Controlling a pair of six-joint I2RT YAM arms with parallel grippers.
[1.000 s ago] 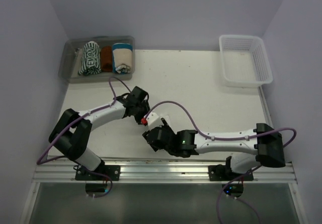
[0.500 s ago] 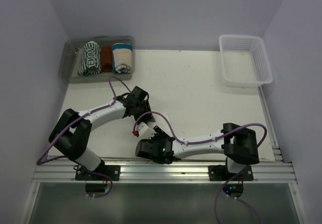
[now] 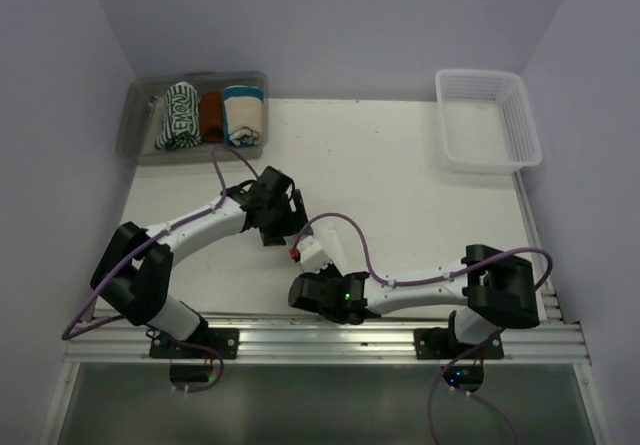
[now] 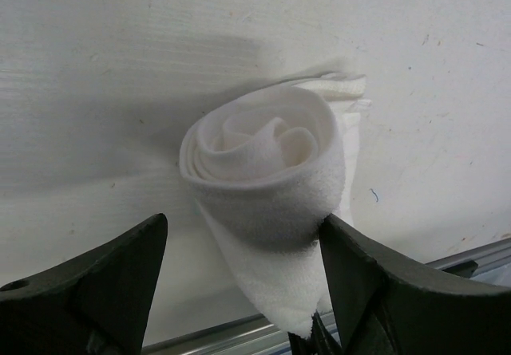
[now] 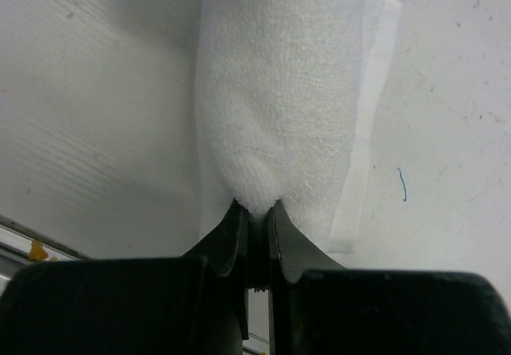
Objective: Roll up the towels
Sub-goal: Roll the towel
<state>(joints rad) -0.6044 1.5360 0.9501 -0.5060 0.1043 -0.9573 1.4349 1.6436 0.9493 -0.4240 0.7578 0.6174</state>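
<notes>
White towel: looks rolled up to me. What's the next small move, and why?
Probably draw the left hand back off the white towel. Its fingers stand open either side of the roll, while the right hand is shut on the roll's end; clearing the left should let the right lift it freely.

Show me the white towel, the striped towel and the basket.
white towel (image 4: 263, 143), left wrist view, spiral end face
striped towel (image 3: 178, 115), top external view, middle of the roll
basket (image 3: 488, 167), top external view, near edge
</notes>
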